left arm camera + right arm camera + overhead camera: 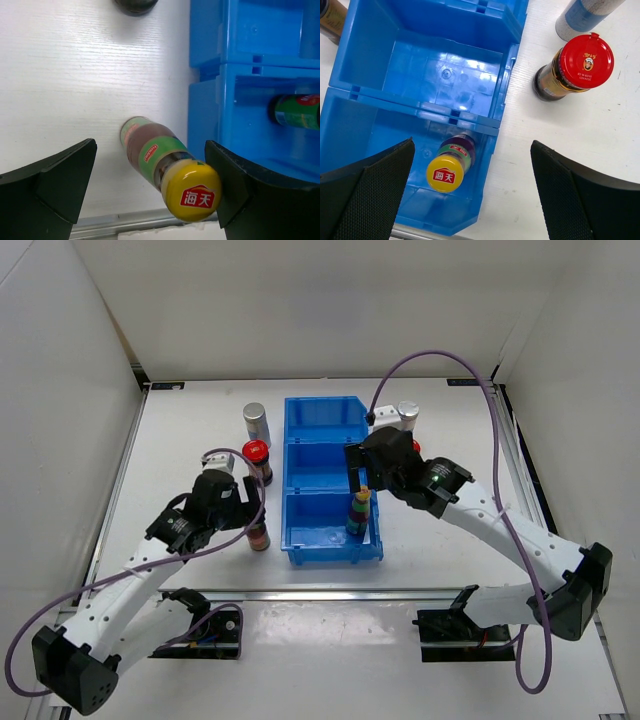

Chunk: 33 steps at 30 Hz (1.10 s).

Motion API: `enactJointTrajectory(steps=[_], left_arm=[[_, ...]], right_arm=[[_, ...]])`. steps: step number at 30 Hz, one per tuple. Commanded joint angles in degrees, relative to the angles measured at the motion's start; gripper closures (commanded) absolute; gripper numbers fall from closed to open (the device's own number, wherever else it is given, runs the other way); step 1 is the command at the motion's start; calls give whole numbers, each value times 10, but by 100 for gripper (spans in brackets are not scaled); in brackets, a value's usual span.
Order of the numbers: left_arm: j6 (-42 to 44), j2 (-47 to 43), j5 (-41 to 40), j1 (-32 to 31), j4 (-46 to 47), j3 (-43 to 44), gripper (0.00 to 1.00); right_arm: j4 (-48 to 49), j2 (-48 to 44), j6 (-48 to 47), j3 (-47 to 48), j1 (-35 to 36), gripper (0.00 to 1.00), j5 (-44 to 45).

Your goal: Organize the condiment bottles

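Grippers: left gripper (150,145) and right gripper (472,150) both gape, empty.
Risk: left jaws straddle yellow-capped bottle (160,165) beside blue bin (210,110) wall; off-centre closing may topple it.

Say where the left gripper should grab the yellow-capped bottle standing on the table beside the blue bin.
Its round body just below the cap, from straight above: the yellow-capped green-labelled bottle stands upright between the open left gripper's fingers.

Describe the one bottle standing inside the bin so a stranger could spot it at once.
Find the blue three-compartment bin mid-table. In the compartment lowest in the overhead view stands a yellow-capped bottle with a green-and-red label. Its twin stands outside the bin's left wall; only this one is inside.
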Motion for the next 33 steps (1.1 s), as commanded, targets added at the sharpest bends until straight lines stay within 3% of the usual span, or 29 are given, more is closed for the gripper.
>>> enactJointTrajectory(steps=[1, 9, 14, 19, 26, 33], left_arm=[[9, 8, -52, -15, 30, -14, 0], [9, 34, -119, -50, 61, -20, 2], [28, 56, -146, -75, 81, -20, 44], [44, 67, -151, -80, 81, -2, 71], [81, 42, -170, -85, 75, 77, 89], [120, 62, -122, -91, 75, 214, 89]], right_arm=[[5, 1, -6, 25, -11, 0, 1], [5, -4, -1, 1, -16, 0, 1], [5, -14, -1, -11, -21, 0, 1], [5, -21, -1, -18, -28, 0, 1], [-1, -44, -6, -29, -33, 0, 1], [-1, -71, -6, -29, -66, 0, 6]])
